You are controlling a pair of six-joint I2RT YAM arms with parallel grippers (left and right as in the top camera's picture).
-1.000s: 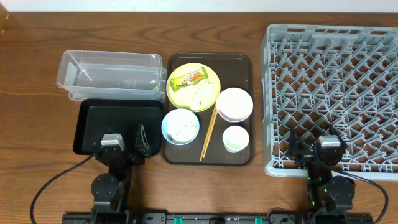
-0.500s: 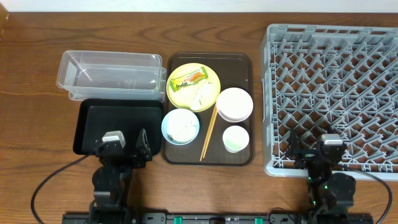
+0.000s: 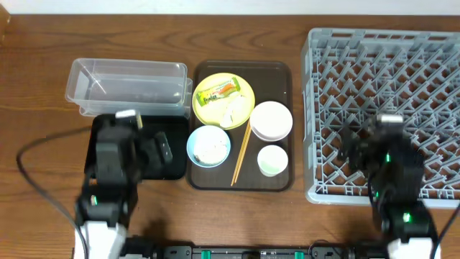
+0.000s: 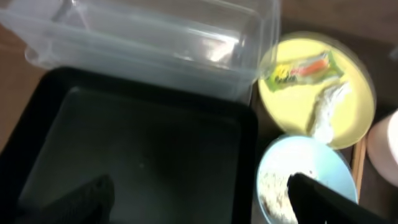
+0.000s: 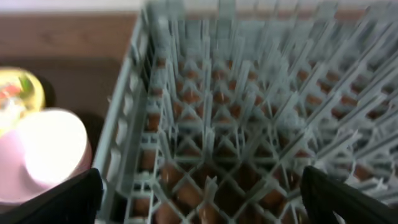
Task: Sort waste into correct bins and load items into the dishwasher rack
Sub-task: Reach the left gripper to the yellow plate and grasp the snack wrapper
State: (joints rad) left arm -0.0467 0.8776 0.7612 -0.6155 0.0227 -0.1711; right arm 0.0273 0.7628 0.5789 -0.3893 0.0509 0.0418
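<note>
Overhead, nothing is being carried yet: the left gripper (image 3: 152, 147) is hanging wide open and empty over the black tray (image 3: 175, 167), and the right gripper (image 3: 357, 147) is hanging equally wide and empty over the near side of the rack (image 3: 388, 65). So this looks like the very first step, the approach to a first pick. Counting up: two bins, the clear tub (image 3: 126, 86) touching the black tray; one rack with nothing in it; and on the brown serving tray (image 3: 277, 75) one yellow plate (image 3: 248, 90), two bowls, blue (image 3: 192, 140) and white (image 3: 271, 120), one green cup (image 3: 272, 160) and one pair of chopsticks (image 3: 241, 155). One wrapper (image 3: 217, 90) and one tissue (image 3: 233, 111) are lying on the plate, and rice (image 3: 210, 150) is sitting in the blue bowl. The left wrist view is looking down between spread fingers at the black tray, with the wrapper and tissue on the plate up to the right. The next move is probably a reach there, calling for a low, careful pinch on that flat wrapper. The right wrist view is showing spread fingers framing the rack's pegs, the white bowl just beside the rack wall at left.
</note>
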